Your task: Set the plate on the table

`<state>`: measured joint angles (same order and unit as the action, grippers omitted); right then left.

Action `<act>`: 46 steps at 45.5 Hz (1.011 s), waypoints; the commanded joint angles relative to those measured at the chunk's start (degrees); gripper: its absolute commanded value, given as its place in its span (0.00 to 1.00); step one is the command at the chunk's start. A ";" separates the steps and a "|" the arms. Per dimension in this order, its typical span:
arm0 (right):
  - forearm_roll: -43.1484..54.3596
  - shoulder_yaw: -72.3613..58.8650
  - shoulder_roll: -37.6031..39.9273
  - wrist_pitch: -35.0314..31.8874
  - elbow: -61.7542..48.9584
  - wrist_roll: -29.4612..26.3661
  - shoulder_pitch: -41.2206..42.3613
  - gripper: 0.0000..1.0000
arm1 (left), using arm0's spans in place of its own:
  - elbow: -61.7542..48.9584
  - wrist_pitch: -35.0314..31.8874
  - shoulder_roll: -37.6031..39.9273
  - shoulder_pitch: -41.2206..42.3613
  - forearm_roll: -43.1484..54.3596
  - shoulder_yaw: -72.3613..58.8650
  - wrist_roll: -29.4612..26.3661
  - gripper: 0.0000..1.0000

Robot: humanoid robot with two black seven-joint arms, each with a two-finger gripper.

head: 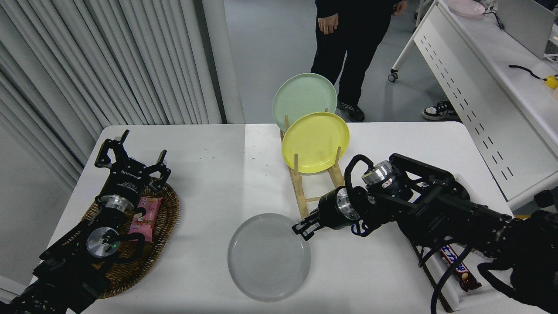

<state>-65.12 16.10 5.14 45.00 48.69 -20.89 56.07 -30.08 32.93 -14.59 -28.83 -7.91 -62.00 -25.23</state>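
The light-grey plate [268,257] lies low over the front middle of the white table [209,174]; I cannot tell whether it rests on the surface. My right gripper [301,230] comes in from the right and is shut on the plate's right rim. My left gripper [130,159] is parked at the lower left, open and empty, over a wicker basket.
A wooden rack [309,192] behind the plate holds a yellow plate [315,141] and a pale green plate [304,98]. The wicker basket [163,218] holds a pink snack pack [146,213]. A Snickers bar [457,268] lies at the right edge. A person [353,43] stands beyond the table.
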 commanded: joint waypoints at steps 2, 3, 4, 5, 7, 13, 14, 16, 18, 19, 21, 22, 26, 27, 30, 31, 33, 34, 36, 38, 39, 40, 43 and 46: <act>0.00 0.60 -2.94 0.00 -2.02 -0.56 -1.40 0.00 | 0.02 0.03 0.00 0.00 0.00 -0.05 0.00 1.00; 0.00 0.60 -3.12 0.00 -2.11 -0.56 -1.49 0.00 | 0.02 -0.05 0.00 0.00 0.00 0.04 0.00 1.00; 0.00 0.60 -3.21 0.00 -2.11 -0.56 -1.49 0.00 | 0.02 0.03 0.00 0.00 0.00 0.04 0.00 1.00; 0.00 0.60 -3.30 0.00 -2.19 -0.56 -1.49 0.00 | 0.02 0.03 0.00 0.00 0.00 0.04 0.00 1.00; 0.00 0.60 -3.30 0.00 -2.37 -0.56 -1.49 0.00 | -0.07 0.03 0.00 0.00 0.00 -0.05 0.00 1.00; 0.08 0.60 -3.38 0.00 -2.55 -0.56 -1.58 0.00 | 0.02 0.03 0.00 0.00 0.00 0.04 0.00 1.00; 0.08 0.60 -3.47 0.00 -2.55 -0.56 -1.58 0.00 | 0.02 0.03 0.00 0.00 0.00 0.04 0.00 1.00; 0.26 0.60 -3.82 0.00 -2.63 -0.56 -1.75 0.00 | -0.07 -0.05 0.00 0.00 0.00 0.04 0.00 1.00; 0.43 0.60 -4.17 0.00 -3.16 -0.56 -1.93 0.00 | -0.07 0.03 0.00 0.00 0.00 0.04 0.00 1.00; 0.52 0.60 -4.26 0.00 -3.51 -0.56 -1.93 0.00 | -0.07 0.03 0.00 0.00 0.00 -0.05 0.00 1.00; 0.52 0.60 -4.61 0.00 -4.04 -0.56 -2.02 0.00 | 0.02 0.03 0.00 0.00 0.00 -0.05 0.00 1.00; 0.61 0.60 -4.88 0.00 -4.30 -0.56 -2.10 0.00 | -0.07 -0.05 0.00 0.00 0.00 -0.05 0.00 1.00; 0.70 0.60 -5.05 0.00 -4.57 -0.56 -2.19 0.00 | -0.07 0.03 0.00 0.00 0.00 0.04 0.00 1.00; 0.70 0.60 -5.05 0.00 -4.57 -0.56 -2.28 0.00 | -0.07 0.03 0.00 0.00 0.00 -0.05 0.00 1.00; 0.79 0.60 -5.05 0.00 -4.57 -0.56 -2.37 0.00 | -0.07 0.03 0.00 0.00 0.00 0.04 0.00 1.00; 0.87 0.60 -5.05 0.00 -4.57 -0.56 -2.45 0.00 | -0.07 0.03 0.00 0.00 0.00 0.04 0.00 1.00; 0.87 0.60 -5.05 0.00 -4.57 -0.47 -2.63 0.00 | -0.07 -0.06 0.00 0.00 0.00 0.04 0.00 1.00; 1.05 0.60 -5.05 0.00 -4.65 -0.47 -2.63 0.00 | -0.07 0.03 0.00 0.00 0.00 0.04 0.00 1.00; 1.40 0.60 -5.05 0.00 -4.92 -0.56 -2.72 0.00 | -0.07 0.03 0.00 0.00 0.00 -0.05 0.00 1.00; 1.75 0.60 -5.05 0.00 -5.44 -0.56 -2.72 0.00 | 0.02 0.03 0.00 0.00 0.00 -0.05 0.00 1.00; 1.84 0.60 -5.05 0.00 -5.62 -0.56 -2.81 0.00 | -0.07 -0.05 0.00 0.00 0.00 0.04 0.00 1.00; 1.84 0.52 -5.05 0.00 -5.88 -0.56 -2.81 0.00 | -0.07 -0.06 0.00 0.00 0.00 0.04 0.00 1.00; 1.84 0.52 -5.05 0.00 -6.50 -0.56 -2.81 0.00 | -0.07 0.03 0.00 0.00 0.00 -0.05 0.00 1.00; 1.84 0.60 -5.05 0.00 -6.41 -0.56 -2.72 0.00 | 0.02 0.03 0.00 0.00 0.00 0.04 0.00 1.00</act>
<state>-63.74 16.69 0.23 45.00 43.38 -21.43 53.49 -30.11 32.94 -14.59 -28.83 -7.91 -61.99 -25.22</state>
